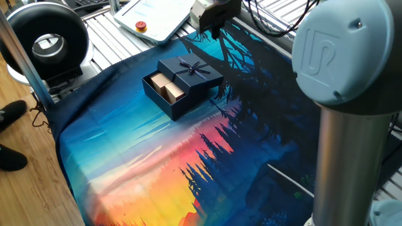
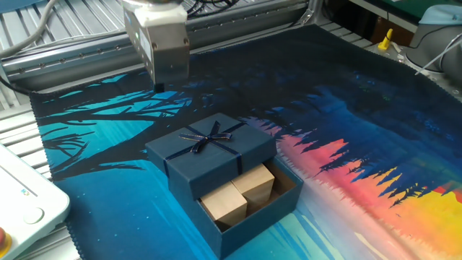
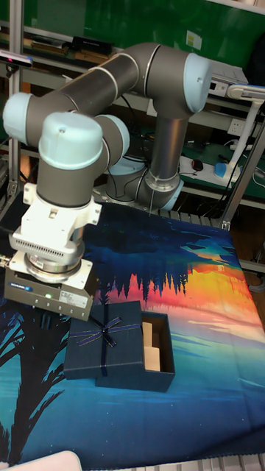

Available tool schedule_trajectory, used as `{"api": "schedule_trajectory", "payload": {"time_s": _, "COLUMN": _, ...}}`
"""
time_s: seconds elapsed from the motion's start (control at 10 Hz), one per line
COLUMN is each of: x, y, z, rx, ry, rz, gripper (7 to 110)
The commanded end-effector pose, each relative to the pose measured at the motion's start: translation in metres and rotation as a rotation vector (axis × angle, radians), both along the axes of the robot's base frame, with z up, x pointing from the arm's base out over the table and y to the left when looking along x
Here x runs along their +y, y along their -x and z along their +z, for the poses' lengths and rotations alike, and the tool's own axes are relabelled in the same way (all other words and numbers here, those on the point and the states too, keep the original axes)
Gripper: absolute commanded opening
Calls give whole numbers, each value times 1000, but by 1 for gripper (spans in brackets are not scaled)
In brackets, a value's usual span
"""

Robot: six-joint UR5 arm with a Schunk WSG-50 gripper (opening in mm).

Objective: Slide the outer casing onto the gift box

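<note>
The outer casing [image 2: 209, 152] sits half over the gift box [image 2: 249, 198] mid-tabletop; the gripper [image 2: 157, 85] hovers beyond the casing's closed end. Its fingers' spacing is indiscernible.

The outer casing [image 2: 209, 148] half covers the gift box [image 2: 278, 202], kraft blocks [image 2: 238, 191] showing.

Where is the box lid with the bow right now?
In the other fixed view, the outer casing sits partly over the gift box, left of the two tan blocks.
</note>
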State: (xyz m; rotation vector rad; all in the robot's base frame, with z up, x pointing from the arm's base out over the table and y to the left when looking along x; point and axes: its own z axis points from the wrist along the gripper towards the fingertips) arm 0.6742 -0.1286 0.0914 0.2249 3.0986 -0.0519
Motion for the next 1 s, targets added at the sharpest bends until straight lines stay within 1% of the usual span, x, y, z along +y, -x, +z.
{"api": "schedule_trajectory", "payload": {"time_s": 0.0, "x": 7, "y": -6, "z": -14, "rx": -18, "ry": -46, "rz": -6, "gripper": 7}}
{"api": "schedule_trajectory", "payload": {"time_s": 0.4, "x": 9, "y": -11, "z": -30, "rx": -36, "ry": -60, "rz": -5, "gripper": 7}}
{"api": "schedule_trajectory", "payload": {"time_s": 0.6, "x": 14, "y": -12, "z": -37, "rx": -43, "ry": -75, "rz": -7, "gripper": 7}}
{"api": "schedule_trajectory", "payload": {"time_s": 0.8, "x": 22, "y": -14, "z": -42, "rx": -49, "ry": -103, "rz": -12, "gripper": 7}}
{"api": "schedule_trajectory", "payload": {"time_s": 0.9, "x": 23, "y": -15, "z": -44, "rx": -52, "ry": -108, "rz": -13, "gripper": 7}}
